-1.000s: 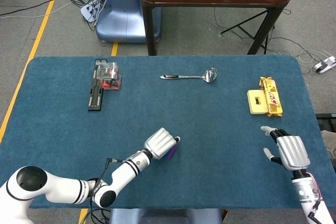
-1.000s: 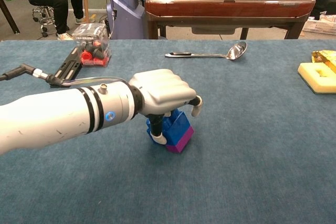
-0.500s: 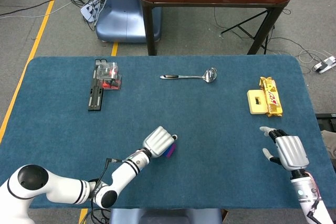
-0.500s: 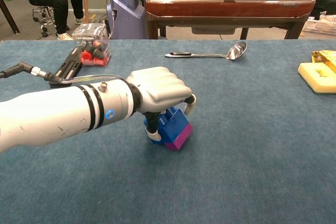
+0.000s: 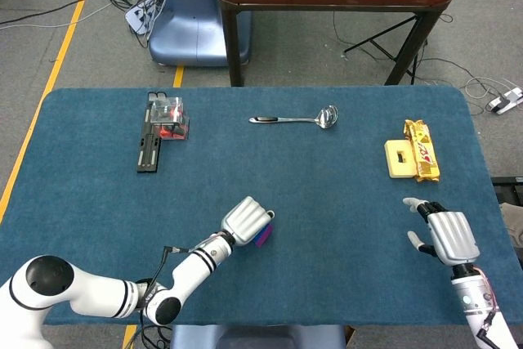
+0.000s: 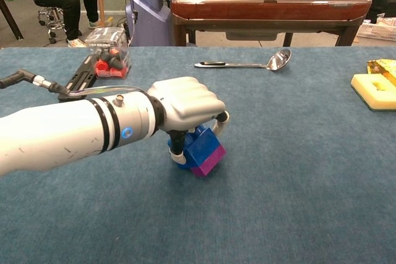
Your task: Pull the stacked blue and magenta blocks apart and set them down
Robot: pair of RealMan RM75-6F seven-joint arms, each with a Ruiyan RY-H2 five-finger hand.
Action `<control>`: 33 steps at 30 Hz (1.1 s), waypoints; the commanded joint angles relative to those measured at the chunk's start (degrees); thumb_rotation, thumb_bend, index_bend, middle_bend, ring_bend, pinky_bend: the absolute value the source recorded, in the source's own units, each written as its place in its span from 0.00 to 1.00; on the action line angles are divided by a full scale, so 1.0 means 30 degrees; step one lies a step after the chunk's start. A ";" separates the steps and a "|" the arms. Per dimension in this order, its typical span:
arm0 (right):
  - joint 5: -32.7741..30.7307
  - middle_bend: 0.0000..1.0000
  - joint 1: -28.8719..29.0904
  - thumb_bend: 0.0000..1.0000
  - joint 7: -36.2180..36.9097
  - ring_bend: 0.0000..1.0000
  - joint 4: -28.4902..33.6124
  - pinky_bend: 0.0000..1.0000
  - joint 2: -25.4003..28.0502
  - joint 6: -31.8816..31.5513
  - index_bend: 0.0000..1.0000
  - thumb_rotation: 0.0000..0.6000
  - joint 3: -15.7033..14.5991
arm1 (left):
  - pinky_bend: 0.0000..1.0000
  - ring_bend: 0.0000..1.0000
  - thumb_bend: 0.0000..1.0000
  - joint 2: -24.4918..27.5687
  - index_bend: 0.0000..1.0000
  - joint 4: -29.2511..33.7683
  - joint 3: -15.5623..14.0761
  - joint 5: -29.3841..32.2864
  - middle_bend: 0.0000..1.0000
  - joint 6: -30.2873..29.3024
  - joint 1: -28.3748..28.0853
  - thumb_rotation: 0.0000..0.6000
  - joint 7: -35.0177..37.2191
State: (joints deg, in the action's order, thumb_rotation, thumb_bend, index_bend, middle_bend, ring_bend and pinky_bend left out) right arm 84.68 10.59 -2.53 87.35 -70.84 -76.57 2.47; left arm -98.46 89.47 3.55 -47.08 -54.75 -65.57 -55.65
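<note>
Block stack [image 6: 201,149] near front under left robot hand [image 6: 185,106], spoon [image 5: 296,118] behind, right robot hand [image 5: 445,234] far right.

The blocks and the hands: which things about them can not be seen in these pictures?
- Blue block: head view, almost all hidden under the left hand; only a thin strip shows beside the magenta block's edge.
- Blue block's top: chest view, covered by the left hand, so the grip is unclear.
- Whether the blocks are lifted or tilted on the table: cannot tell.
- Right hand: outside the chest view.
</note>
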 commanded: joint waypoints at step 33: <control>0.0461 0.54 0.3012 0.22 0.0720 0.53 0.4778 0.73 0.2940 0.1292 0.32 1.00 0.2609 | 1.00 0.92 0.26 0.2776 0.58 0.3762 0.2619 0.0987 1.00 -0.4100 0.4091 1.00 0.7061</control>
State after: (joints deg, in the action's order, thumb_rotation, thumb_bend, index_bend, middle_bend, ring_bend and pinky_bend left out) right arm 86.68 18.78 -0.44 100.77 -62.81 -73.55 9.55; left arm -89.93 100.39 10.41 -45.51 -66.07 -54.33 -35.56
